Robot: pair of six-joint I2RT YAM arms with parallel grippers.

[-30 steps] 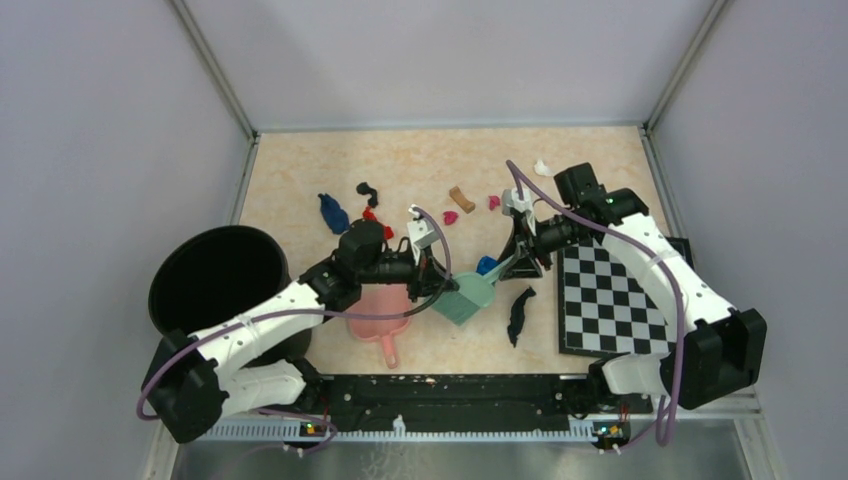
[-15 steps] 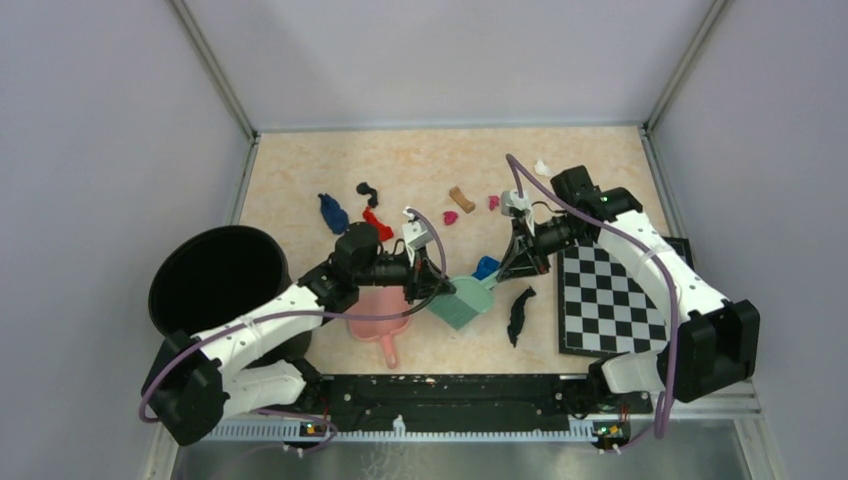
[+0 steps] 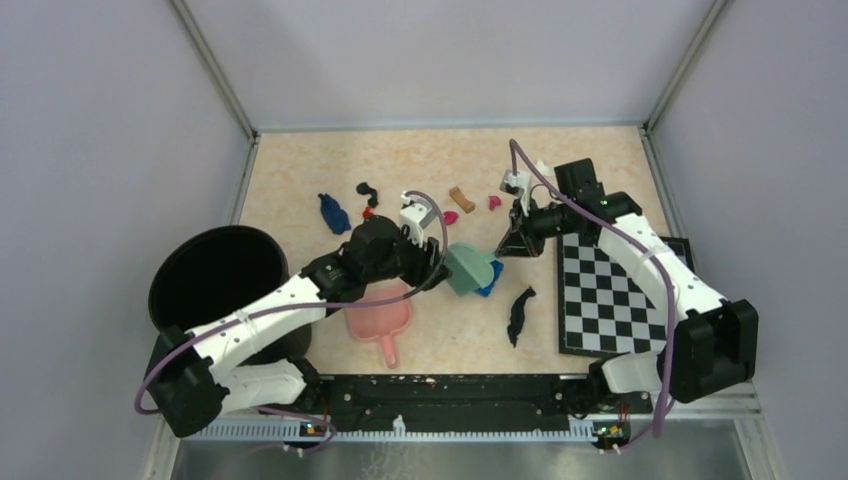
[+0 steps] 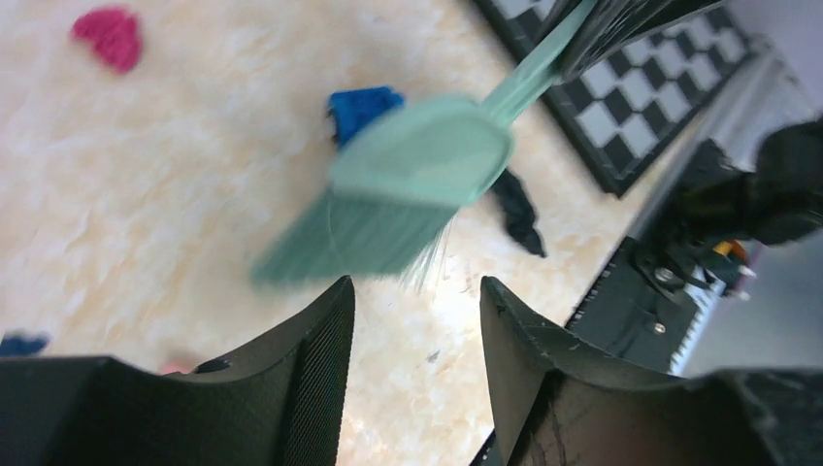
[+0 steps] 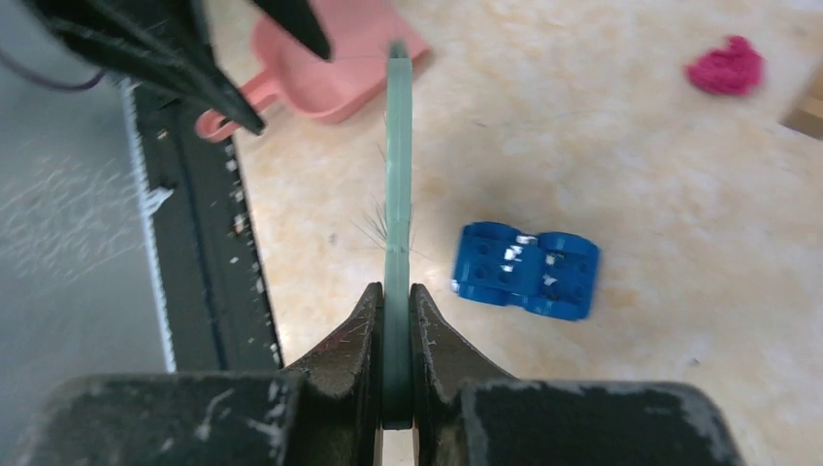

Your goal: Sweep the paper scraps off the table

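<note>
While the right claw [image 5: 396,296] clenches the thin handle of a green brush [image 4: 422,160], the left claw [image 4: 417,291] stands parted, holding nothing, just left of the blurred bristles. These are well above the beige worktop [image 3: 420,150]. Small paper scraps [image 3: 333,212] lie mostly beyond both claws (one black scrap [image 3: 519,313] sits nearer).
</note>
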